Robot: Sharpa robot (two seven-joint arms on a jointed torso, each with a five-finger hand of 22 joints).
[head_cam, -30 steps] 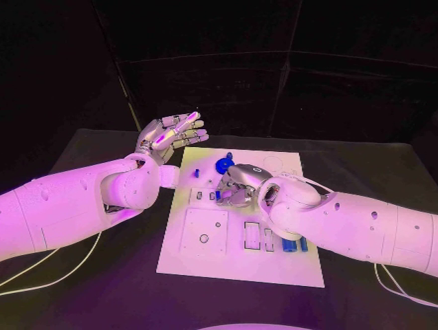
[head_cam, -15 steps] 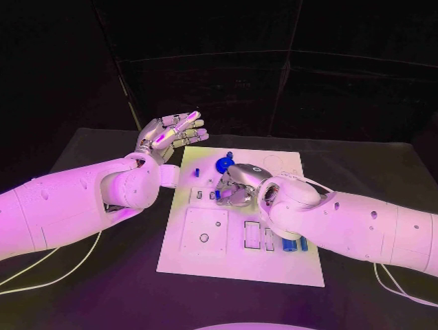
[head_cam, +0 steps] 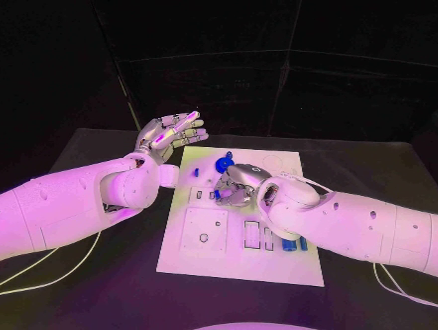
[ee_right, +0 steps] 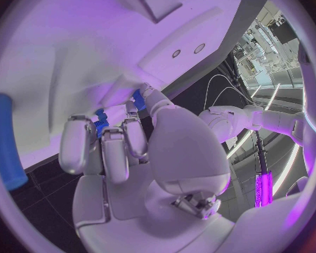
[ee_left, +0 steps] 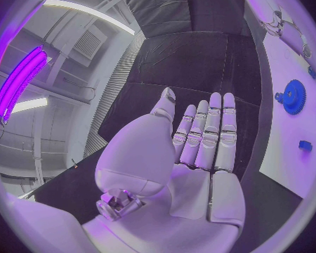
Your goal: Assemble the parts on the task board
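The right hand (head_cam: 236, 184) is held over the middle of the board (head_cam: 241, 265), fingers curled downward. In the right wrist view the fingertips (ee_right: 102, 130) close around a small blue part (ee_right: 100, 118) and hold it above the white plate; a second blue piece (ee_right: 138, 98) shows just beyond the thumb. The hand therefore grips that part above the board.

The left hand (head_cam: 169, 133) is raised above the surface (head_cam: 100, 275), beside the board's far left corner and apart from it. Its fingers are straight and lie side by side, palm exposed, and it holds nothing. The left wrist view confirms this: flat palm (ee_left: 193, 168), fingers extended, nothing between them.

The board lies in the middle of the black surface, long side running away from the robot. On its far end rests a blue gear (head_cam: 223, 165), just beyond the right hand; the left wrist view shows the same gear (ee_left: 293, 96) with a small blue block (ee_left: 305, 145) near it. Near the board's right edge, close under the right forearm, two blue cylinders (head_cam: 296, 244) lie side by side. Rectangular slots (head_cam: 252, 231) sit just left of the cylinders. A long blue bar (ee_right: 5, 140) appears at the rim of the right wrist view, lying on the plate.
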